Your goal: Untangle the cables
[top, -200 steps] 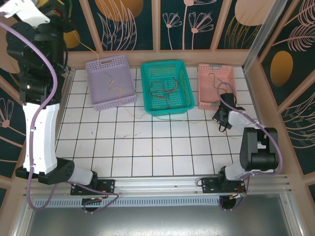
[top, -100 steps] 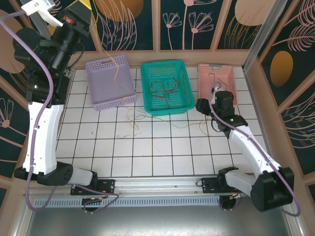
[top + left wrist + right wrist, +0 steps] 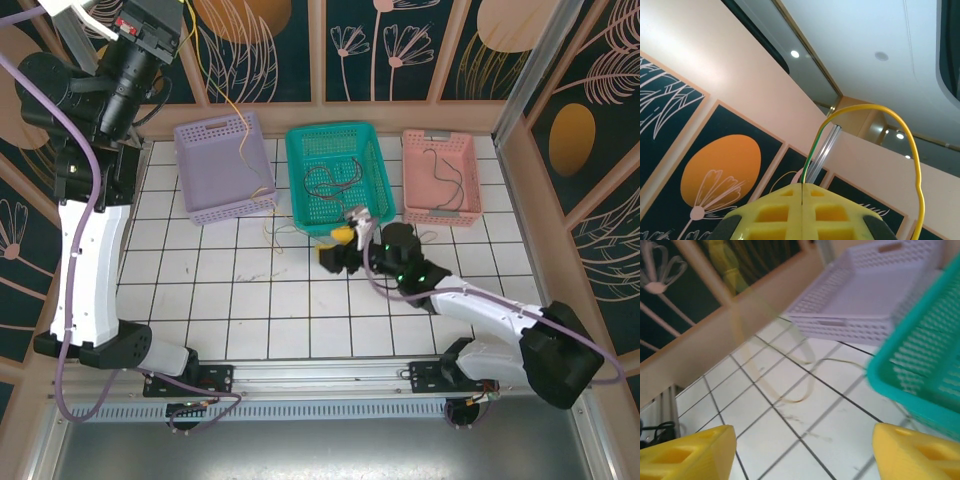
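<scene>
A white tiled bench [image 3: 300, 300] sits inside flower-patterned walls. Nearest, the right hand [image 3: 336, 246] hovers low over the tiles, jaws spread wide and holding nothing. Beyond it a tan cable [image 3: 796, 400] lies on the tiles before the lilac basket [image 3: 235, 207]. Red and dark cables [image 3: 335, 182] rest in the teal basket [image 3: 296, 185], and a dark cable [image 3: 440, 170] in the pink basket [image 3: 440, 212]. High at far left, the left hand [image 3: 802, 205] is clamped on a yellow cable [image 3: 916, 165].

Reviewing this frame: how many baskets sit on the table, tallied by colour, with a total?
Lilac basket: 1
Teal basket: 1
Pink basket: 1
Total: 3
</scene>
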Controlling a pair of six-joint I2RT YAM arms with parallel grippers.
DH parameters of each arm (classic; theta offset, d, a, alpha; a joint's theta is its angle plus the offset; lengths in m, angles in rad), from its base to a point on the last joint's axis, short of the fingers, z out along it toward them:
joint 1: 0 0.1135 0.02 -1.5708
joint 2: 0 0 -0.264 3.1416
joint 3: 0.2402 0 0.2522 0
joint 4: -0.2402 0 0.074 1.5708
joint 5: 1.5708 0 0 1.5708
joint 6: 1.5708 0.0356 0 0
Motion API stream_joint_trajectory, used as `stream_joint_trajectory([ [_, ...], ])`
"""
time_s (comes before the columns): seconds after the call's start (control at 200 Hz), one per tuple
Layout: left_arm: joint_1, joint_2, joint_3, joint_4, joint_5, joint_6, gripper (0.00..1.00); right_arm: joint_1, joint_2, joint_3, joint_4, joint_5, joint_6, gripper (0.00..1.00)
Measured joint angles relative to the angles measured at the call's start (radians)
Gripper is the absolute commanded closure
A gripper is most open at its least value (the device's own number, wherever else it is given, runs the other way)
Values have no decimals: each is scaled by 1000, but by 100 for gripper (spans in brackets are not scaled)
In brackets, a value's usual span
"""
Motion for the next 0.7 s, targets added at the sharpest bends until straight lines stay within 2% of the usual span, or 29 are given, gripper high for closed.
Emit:
stream_joint_trajectory([
  [0.08,0,4,1,4,8,-20,100,87,50,-20,106,34,-19,23],
  [0.175,0,9,10,3,16,-35,100,125,146,-17,213,87,-34,23],
  [0.405,0,25,53,0,35,-42,100,129,292,95,280,196,-83,23],
  [0.561,0,27,53,-2,41,-43,100,128,331,200,306,196,-94,24],
  [0.701,0,31,53,0,42,-54,100,133,360,214,332,182,-82,23],
])
